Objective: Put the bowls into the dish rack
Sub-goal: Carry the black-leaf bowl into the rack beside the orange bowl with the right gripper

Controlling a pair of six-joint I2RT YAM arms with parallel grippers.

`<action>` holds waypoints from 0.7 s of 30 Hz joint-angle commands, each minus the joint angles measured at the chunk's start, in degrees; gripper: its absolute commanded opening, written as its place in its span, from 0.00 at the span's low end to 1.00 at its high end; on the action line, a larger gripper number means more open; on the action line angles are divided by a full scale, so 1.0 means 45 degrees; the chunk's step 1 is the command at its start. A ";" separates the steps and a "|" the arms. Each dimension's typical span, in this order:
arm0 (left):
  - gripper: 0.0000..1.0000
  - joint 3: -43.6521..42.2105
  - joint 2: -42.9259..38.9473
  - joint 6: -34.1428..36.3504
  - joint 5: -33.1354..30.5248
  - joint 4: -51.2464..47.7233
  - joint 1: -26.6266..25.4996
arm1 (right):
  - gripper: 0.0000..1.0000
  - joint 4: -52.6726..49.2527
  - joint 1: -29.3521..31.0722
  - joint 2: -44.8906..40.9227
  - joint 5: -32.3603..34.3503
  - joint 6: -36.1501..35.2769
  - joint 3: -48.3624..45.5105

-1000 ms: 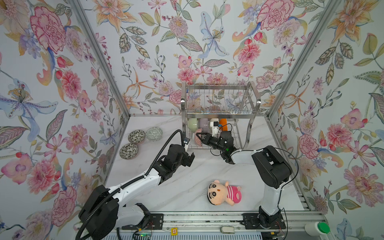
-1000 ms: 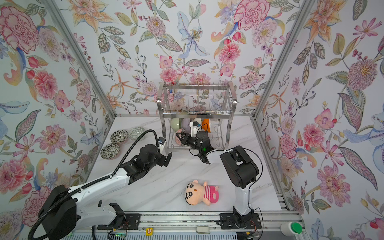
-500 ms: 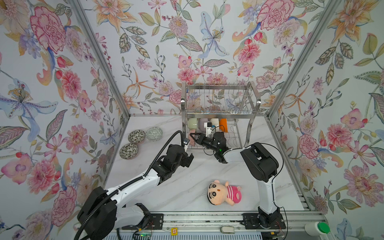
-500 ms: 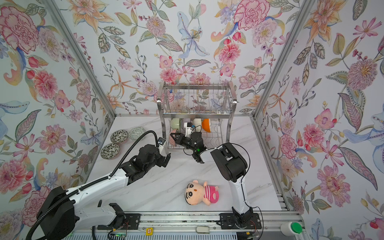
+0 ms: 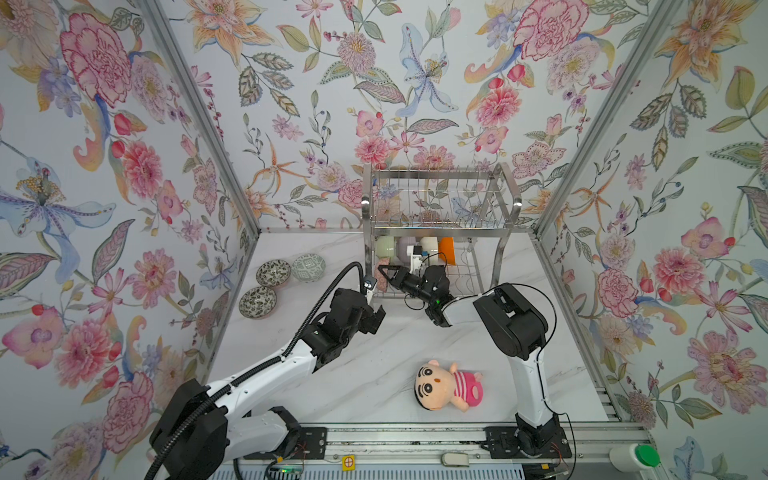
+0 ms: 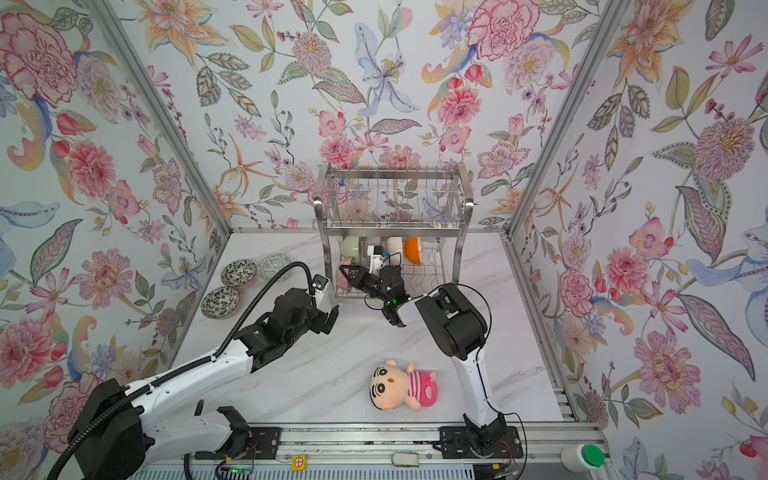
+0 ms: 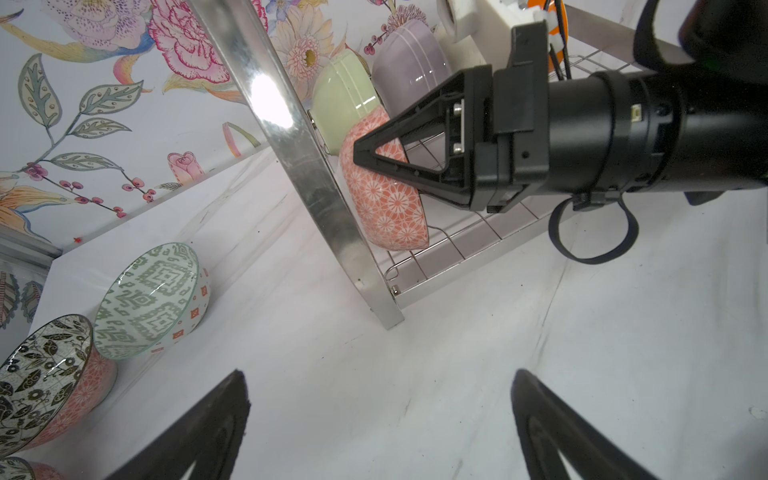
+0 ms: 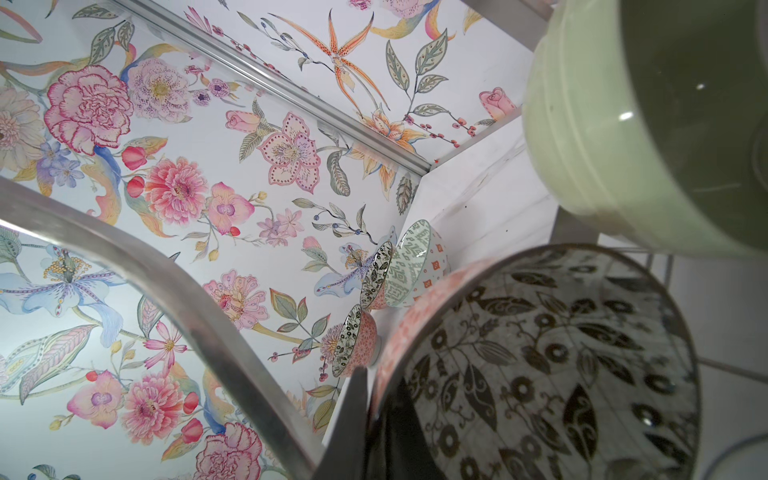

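The dish rack (image 5: 436,227) (image 6: 390,232) stands at the back of the table. Its lower tier holds pale green (image 5: 385,248), lavender (image 5: 402,250), cream (image 5: 428,242) and orange (image 5: 447,250) bowls on edge. My right gripper (image 5: 381,270) (image 8: 376,399) is shut on the rim of a patterned bowl (image 7: 386,199) (image 8: 540,365), pink outside and dark-leafed inside, at that tier's left end below the green bowl (image 8: 602,145). Three patterned bowls (image 5: 273,272) (image 5: 308,267) (image 5: 257,302) sit on the table at the left. My left gripper (image 5: 372,318) (image 7: 380,382) hangs open and empty over the table, left of the rack's front.
A plush doll (image 5: 449,385) in a pink striped shirt lies on the table near the front, between the arms. The rack's curved left leg (image 7: 316,178) stands close beside the held bowl. Flowered walls enclose the table on three sides.
My right gripper has carried the patterned bowl a little to the left along the lower tier, and its elbow has swung left. The left arm has barely moved.
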 commanded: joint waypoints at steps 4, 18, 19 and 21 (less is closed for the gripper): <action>0.99 -0.0076 -0.0078 0.0180 -0.0201 -0.0283 -0.0151 | 0.00 0.0644 -0.0067 -0.0189 0.0180 -0.0310 -0.0265; 0.99 0.0013 -0.0189 0.0091 -0.0223 -0.0511 -0.0155 | 0.10 0.0173 -0.0190 -0.0521 0.0160 -0.0680 -0.0512; 0.99 0.0033 -0.0208 0.0097 -0.0258 -0.0538 -0.0156 | 0.10 0.0101 -0.0186 -0.0568 0.0160 -0.0732 -0.0526; 1.00 0.0052 -0.0238 0.0100 -0.0305 -0.0590 -0.0155 | 0.13 -0.0021 -0.0186 -0.0679 0.0160 -0.0839 -0.0567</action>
